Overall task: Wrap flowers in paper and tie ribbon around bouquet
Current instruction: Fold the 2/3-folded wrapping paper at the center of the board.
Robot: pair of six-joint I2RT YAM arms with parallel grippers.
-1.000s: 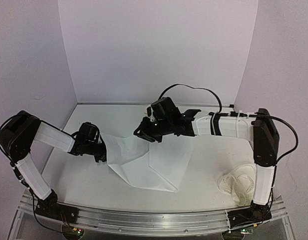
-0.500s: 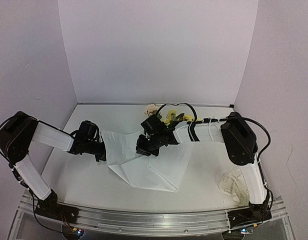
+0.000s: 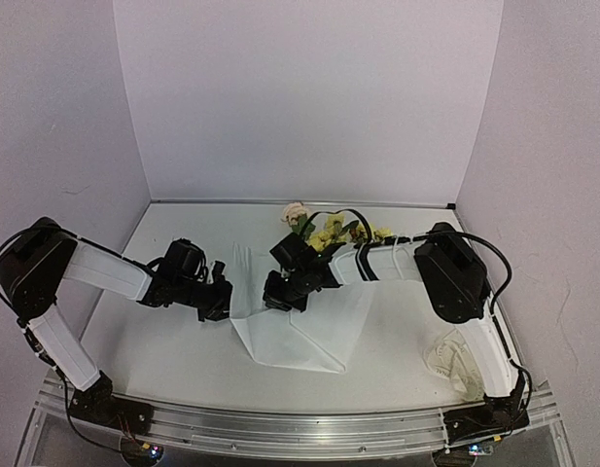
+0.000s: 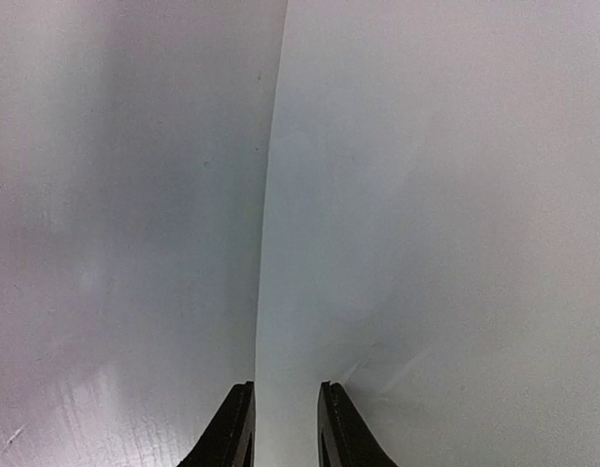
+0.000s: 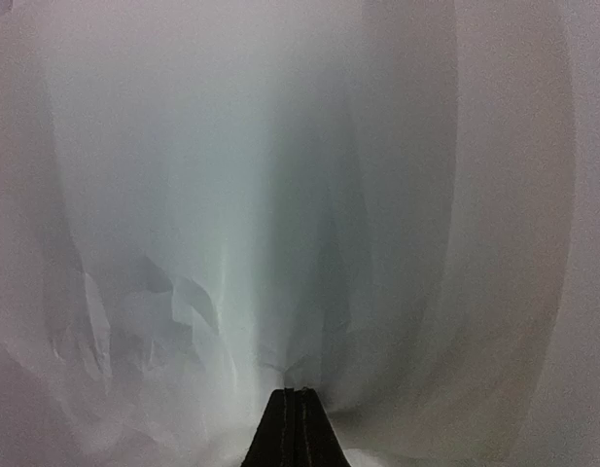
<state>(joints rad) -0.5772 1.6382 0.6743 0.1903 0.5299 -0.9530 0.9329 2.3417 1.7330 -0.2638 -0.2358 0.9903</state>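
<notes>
Top external view: the paper (image 3: 304, 336) lies at the middle of the surface (image 3: 154, 355), its left edge lifted upright beside the left tool (image 3: 222, 300). In the left wrist view that tool's jaws stand narrowly apart, with the edge running into the gap. The right tool (image 3: 277, 294), pressed together, pinches a gathered fold of the sheet. The flowers (image 3: 329, 232) lie just behind the right arm, and the ribbon (image 3: 463, 358) is heaped at the near right.

flowers (image 3: 329, 232): stems hidden behind right arm (image 3: 387, 261), + paper (image 3: 309, 331) far edge; ribbon (image 3: 453, 352) partly too.
</notes>
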